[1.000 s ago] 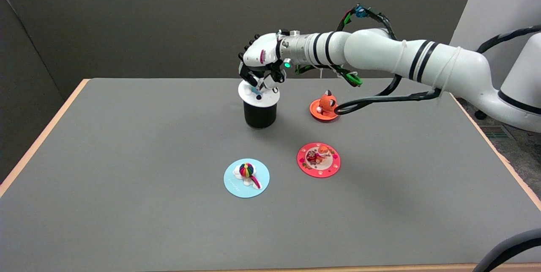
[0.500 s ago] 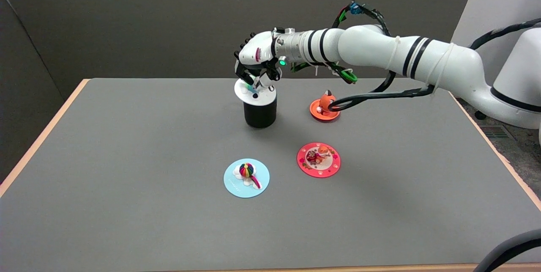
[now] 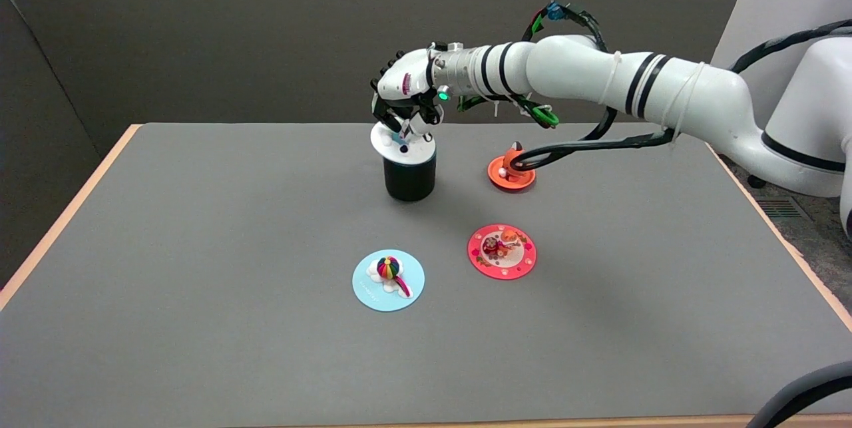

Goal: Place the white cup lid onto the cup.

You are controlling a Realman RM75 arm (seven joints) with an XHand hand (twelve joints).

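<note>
A black cup (image 3: pixel 410 178) stands upright at the back middle of the grey table. The white cup lid (image 3: pixel 399 144) lies over its mouth, tilted and overhanging the cup's left side. My right hand (image 3: pixel 403 98) hangs directly above it, palm down, fingers curled onto the small figure on top of the lid and pinching it. The fingers hide part of the lid's top.
An orange lid with a fox figure (image 3: pixel 511 171) sits right of the cup, partly behind a black cable of my arm. A red lid (image 3: pixel 501 251) and a light blue lid with a rainbow ball (image 3: pixel 388 279) lie nearer the front. The table's wooden edge (image 3: pixel 63 215) runs along the left.
My right hand moved the white lid only a touch left, so it still sits about where it was over the cup. The forearm swung a little farther back.
</note>
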